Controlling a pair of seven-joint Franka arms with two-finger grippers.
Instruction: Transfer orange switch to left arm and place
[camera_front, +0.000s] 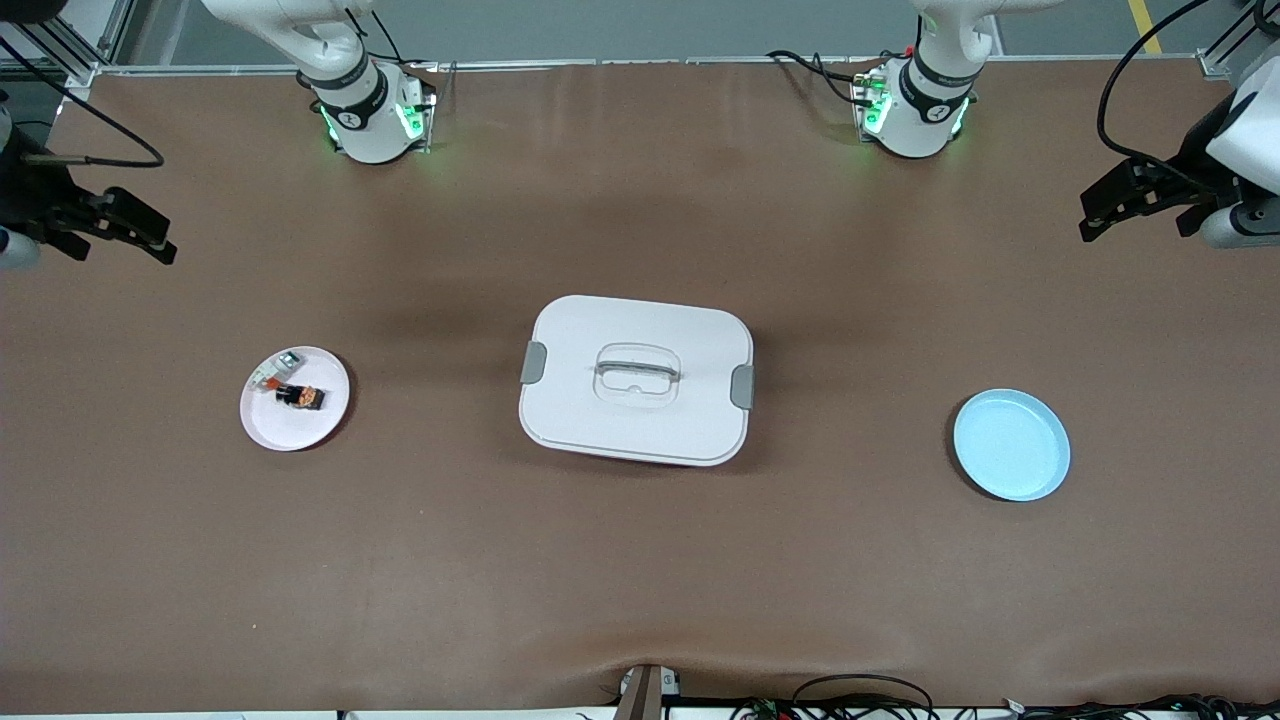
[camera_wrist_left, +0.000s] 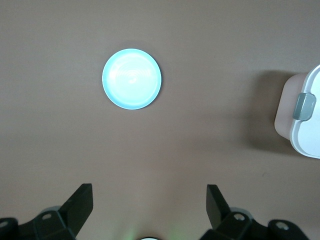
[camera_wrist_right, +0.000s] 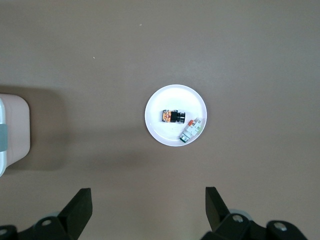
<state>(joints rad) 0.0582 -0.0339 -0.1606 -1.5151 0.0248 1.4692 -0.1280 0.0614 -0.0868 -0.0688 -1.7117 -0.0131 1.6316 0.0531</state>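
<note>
Orange-tipped and tiny, the orange switch (camera_front: 301, 396) lies in the pink plate (camera_front: 262, 424) toward the right arm's end of the table, just beside a small white component (camera_front: 270, 374), its long axis running roughly along the table with the orange end pointing toward the box (camera_front: 637, 379). Both arms are high at the table's ends, the right gripper (camera_front: 128, 232) and left gripper (camera_front: 1125, 205) spread wide and empty. To my eye, the right one should drop straight down, pinch across the switch's short sides without nudging the white piece, then carry it high over the box toward the blue plate (camera_front: 1011, 445).
</note>
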